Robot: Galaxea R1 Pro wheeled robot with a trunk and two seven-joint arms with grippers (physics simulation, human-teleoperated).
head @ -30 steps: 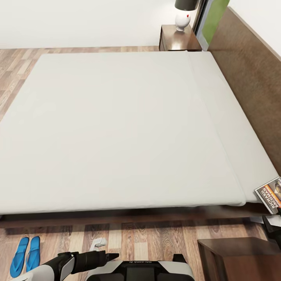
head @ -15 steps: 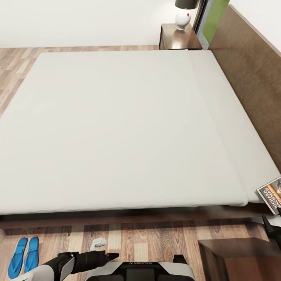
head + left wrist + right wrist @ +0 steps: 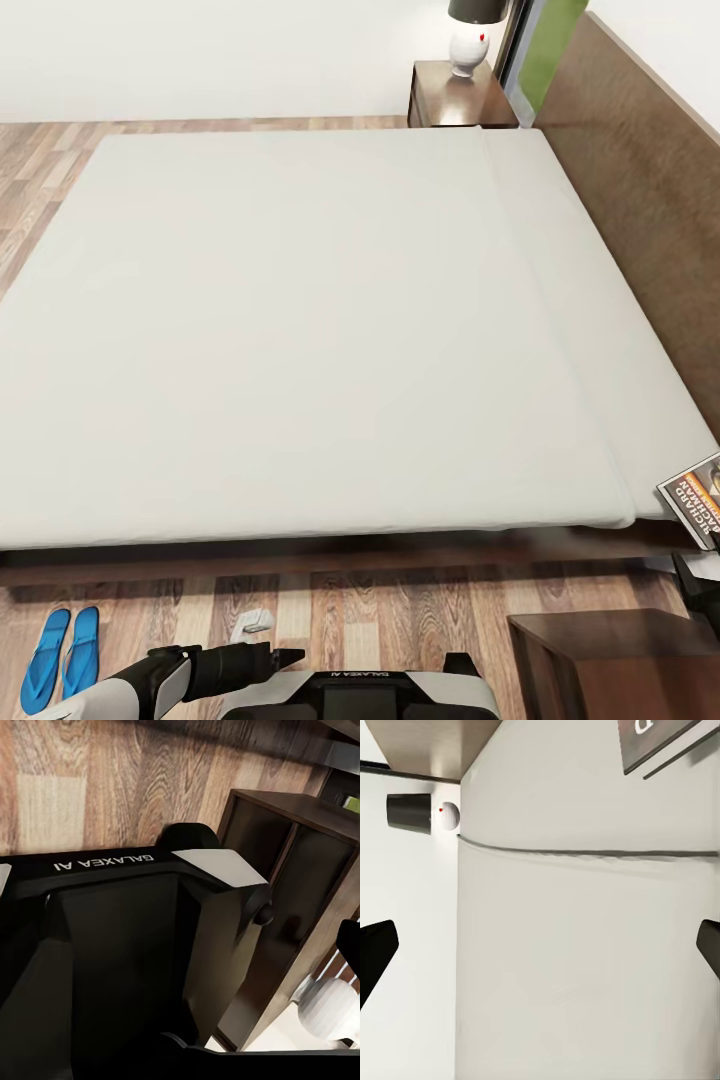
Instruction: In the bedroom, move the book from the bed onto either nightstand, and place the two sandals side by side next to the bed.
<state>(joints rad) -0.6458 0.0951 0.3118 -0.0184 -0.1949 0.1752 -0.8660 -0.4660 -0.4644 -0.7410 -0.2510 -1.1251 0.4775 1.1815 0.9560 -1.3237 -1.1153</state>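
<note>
The book (image 3: 695, 497) lies at the near right corner of the bed (image 3: 300, 330), close to the edge and partly cut off by the side of our head view. Our right wrist view shows one corner of it (image 3: 667, 742) on the pale mattress. The two dark tips of our right hand (image 3: 540, 952) sit far apart at the sides of that view, so this hand is wide open and holds nothing.

Just below the book stands a nightstand (image 3: 610, 660), very near. The other nightstand (image 3: 455, 100) is far off past the bed, with a lamp (image 3: 468, 35) on it.

The two sandals (image 3: 62, 655) lie together on the floor (image 3: 400, 610) beside the bed, so that part looks done to us.

Our left arm rests low in front of our body. We cannot tell if the left hand (image 3: 285, 657) is open or closed.

What could go wrong? The book is thin and flat, so the hand may slip over it. It sits by the edge, so a push could knock it to the floor. The hard bed frame is close, and our arm could bump it.
</note>
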